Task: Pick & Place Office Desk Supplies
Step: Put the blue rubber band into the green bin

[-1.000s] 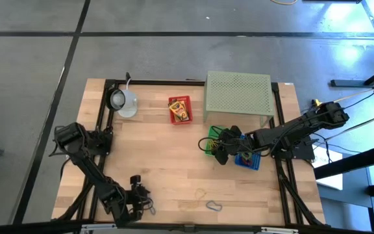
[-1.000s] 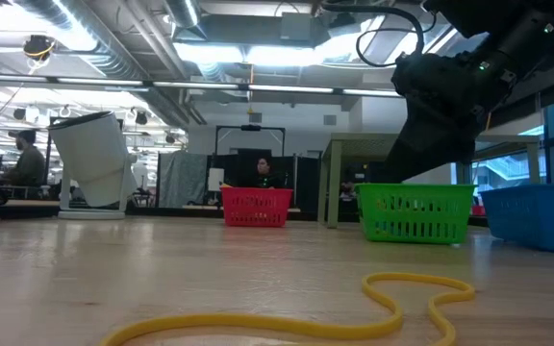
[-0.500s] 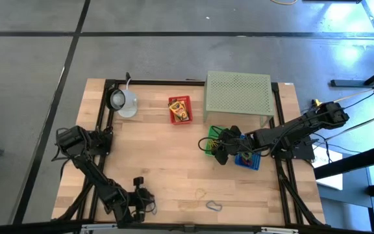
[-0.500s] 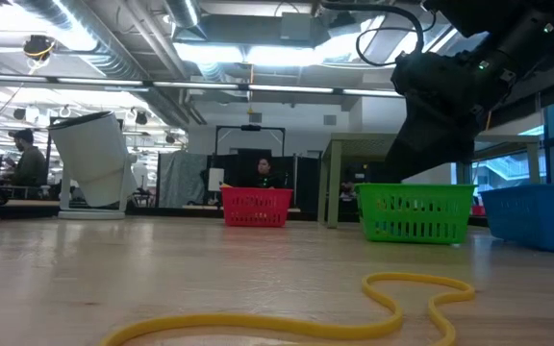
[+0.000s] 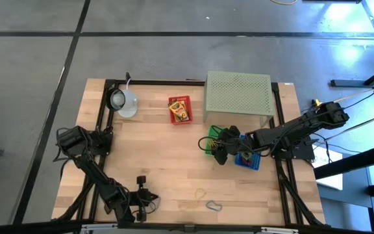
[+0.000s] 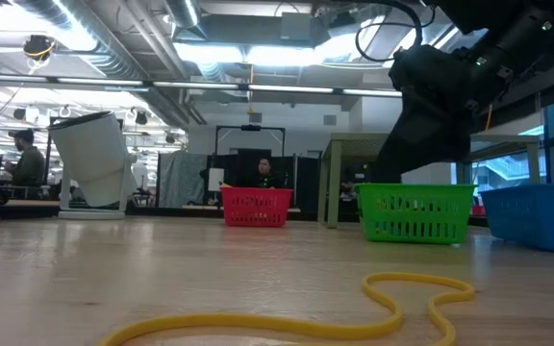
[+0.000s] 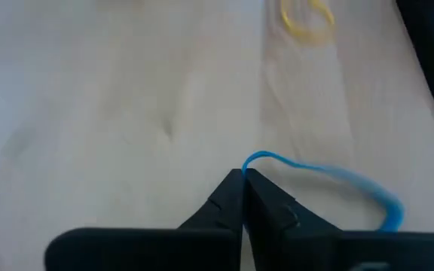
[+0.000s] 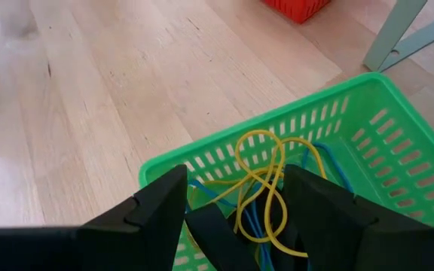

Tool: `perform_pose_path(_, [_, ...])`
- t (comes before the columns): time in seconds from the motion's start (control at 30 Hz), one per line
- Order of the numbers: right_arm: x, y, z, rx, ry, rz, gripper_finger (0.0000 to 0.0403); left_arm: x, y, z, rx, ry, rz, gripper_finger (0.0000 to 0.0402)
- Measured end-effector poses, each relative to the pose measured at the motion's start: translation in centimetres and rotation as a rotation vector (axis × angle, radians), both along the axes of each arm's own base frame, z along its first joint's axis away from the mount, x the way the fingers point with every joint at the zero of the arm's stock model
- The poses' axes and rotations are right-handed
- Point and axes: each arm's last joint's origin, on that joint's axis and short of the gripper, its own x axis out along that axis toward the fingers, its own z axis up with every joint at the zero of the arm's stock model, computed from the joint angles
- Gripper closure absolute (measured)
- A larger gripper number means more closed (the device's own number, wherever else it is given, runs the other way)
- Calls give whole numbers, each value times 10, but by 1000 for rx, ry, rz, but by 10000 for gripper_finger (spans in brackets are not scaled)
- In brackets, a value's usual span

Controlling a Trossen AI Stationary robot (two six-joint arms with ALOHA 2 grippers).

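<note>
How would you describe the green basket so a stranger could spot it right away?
Start at the large pale green perforated stand at the table's far edge. Just in front of it, under the right gripper, sits the small green basket holding yellow and blue loops; the neighbouring baskets are blue and red.

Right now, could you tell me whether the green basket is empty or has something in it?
Not empty: the green basket holds tangled yellow loops and blue ones, seen past the right end effector.

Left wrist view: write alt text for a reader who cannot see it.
The left gripper, its two dark fingers shut, pinches one end of a blue rubber band over a pale wooden table. The band loops out sideways from the fingertips. A yellow rubber band lies on the wood farther off.
</note>
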Motion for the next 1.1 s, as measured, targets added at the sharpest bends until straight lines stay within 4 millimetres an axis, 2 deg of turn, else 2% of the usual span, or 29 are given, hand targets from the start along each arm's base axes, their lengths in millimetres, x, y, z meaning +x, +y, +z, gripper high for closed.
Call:
perform_pose_path(0.27, [1,0,0,2,-8,0,179,14,-1,31,86,-238,21,398])
perform_pose_path(0.53, [6,2,6,-9,-73,34,179,46,9,64,272,-441,75,398])
perform_pose_path(0.7, [10,3,11,-29,-136,69,179,72,23,86,388,-529,55,398])
perform_pose_path(0.93, [11,10,13,-29,-153,159,179,101,52,118,394,-743,20,398])
perform_pose_path(1.1, [15,23,23,3,-253,354,179,115,67,122,377,-821,-106,398])
